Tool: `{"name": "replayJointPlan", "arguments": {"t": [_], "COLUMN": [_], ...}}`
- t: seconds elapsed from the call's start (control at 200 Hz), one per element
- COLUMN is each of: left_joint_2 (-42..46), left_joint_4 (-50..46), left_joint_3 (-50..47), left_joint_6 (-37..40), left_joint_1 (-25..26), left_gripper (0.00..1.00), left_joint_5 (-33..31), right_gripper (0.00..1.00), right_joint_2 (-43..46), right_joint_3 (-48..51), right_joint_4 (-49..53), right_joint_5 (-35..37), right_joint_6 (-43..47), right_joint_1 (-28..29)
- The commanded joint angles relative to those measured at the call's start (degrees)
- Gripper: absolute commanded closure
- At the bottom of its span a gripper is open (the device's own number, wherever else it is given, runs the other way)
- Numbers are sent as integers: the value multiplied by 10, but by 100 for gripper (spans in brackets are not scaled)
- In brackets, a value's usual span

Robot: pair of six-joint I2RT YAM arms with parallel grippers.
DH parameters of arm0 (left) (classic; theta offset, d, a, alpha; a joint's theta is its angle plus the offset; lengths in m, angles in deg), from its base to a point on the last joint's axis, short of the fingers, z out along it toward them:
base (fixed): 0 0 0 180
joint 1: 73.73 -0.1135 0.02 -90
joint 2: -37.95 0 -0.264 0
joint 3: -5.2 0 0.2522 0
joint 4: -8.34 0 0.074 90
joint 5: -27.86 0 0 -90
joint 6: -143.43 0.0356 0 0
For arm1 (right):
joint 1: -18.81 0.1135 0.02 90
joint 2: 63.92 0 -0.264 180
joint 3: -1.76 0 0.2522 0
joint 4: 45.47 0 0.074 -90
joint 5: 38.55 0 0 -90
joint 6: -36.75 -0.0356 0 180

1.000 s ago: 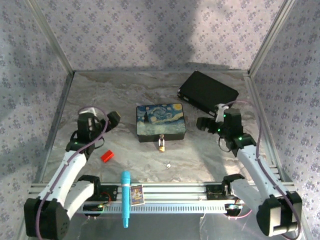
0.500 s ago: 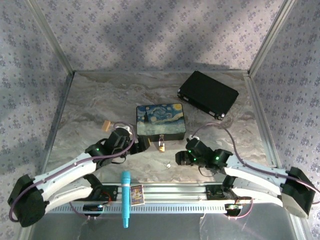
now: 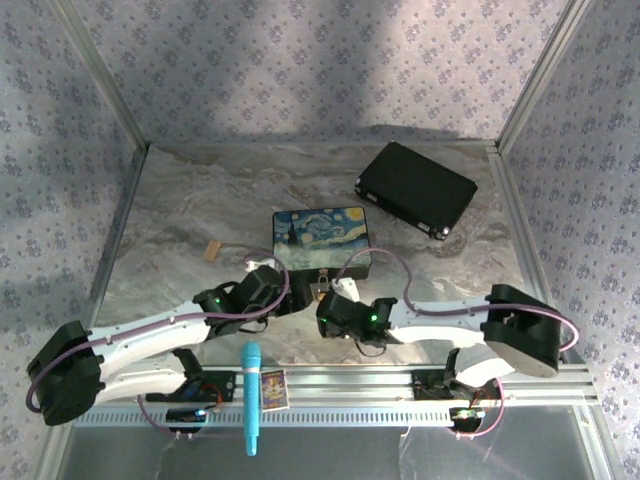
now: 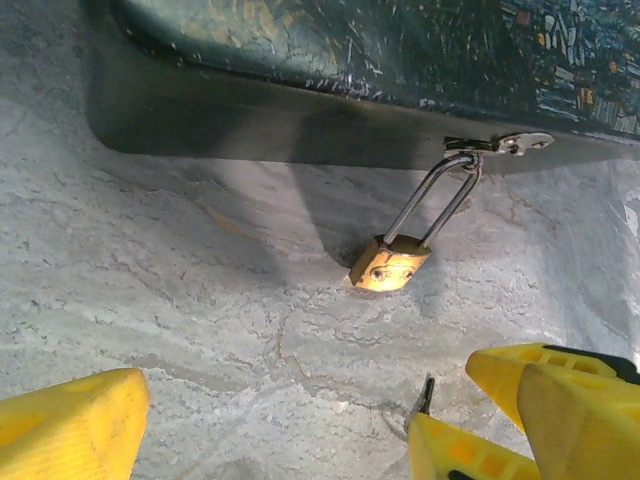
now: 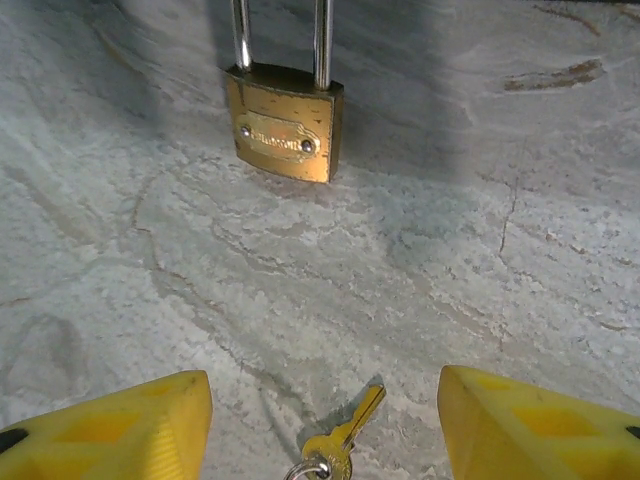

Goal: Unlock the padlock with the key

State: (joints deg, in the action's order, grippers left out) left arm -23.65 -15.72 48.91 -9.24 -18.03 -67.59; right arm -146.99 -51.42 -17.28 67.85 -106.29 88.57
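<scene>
The small brass padlock lies on the marble table, its silvery shackle hooked through the hasp of the Starry Night box. The key, brass-coloured on a ring, lies flat on the table just in front of the padlock. My right gripper is low over the key, its yellow fingers on either side of it and not touching it. Just left of the padlock, my left gripper stands open and holds nothing.
A black case lies at the back right and a small tan block at the left. A blue marker and a card rest on the front rail. The two grippers are close together in front of the box.
Both arms have swung in from the sides to the box's front. The right gripper has come down over the key and its jaws have narrowed. The left arm now covers the red block.
</scene>
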Motion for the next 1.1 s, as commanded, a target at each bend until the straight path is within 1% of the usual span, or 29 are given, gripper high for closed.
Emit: {"name": "replayJointPlan", "arguments": {"t": [0.0, 0.12, 0.275, 0.44, 0.545, 0.735, 0.884, 0.964, 1.094], "left_joint_2": [-6, -13, -15, -8, -11, -19, -17, -18, -19], "left_joint_4": [6, 12, 4, 7, 9, 10, 11, 13, 16], "left_joint_3": [23, 26, 38, 50, 54, 52, 51, 51, 51], "left_joint_6": [-13, -18, -23, -28, -27, -32, -33, -35, -34], "left_joint_1": [13, 19, 31, 49, 55, 62, 67, 68, 70], "left_gripper": [6, 6, 6, 6, 6, 6, 6, 6, 6], "left_joint_5": [-19, -25, -33, -50, -54, -56, -59, -61, -62], "right_gripper": [39, 42, 46, 54, 55, 59, 59, 62, 63], "right_joint_2": [-23, -40, -42, -22, -3, -15, -20, -21, -14], "right_joint_3": [-20, -18, -22, -14, 0, 0, -5, -2, -2], "right_joint_4": [78, 90, 116, 151, 135, 93, 106, 108, 109], "right_joint_5": [47, 40, 38, 33, 21, -9, -2, -3, 5], "right_joint_6": [-27, -34, -48, -63, -57, -59, -80, -89, -95], "right_joint_1": [10, 14, 37, 48, 47, 55, 77, 83, 95]}}
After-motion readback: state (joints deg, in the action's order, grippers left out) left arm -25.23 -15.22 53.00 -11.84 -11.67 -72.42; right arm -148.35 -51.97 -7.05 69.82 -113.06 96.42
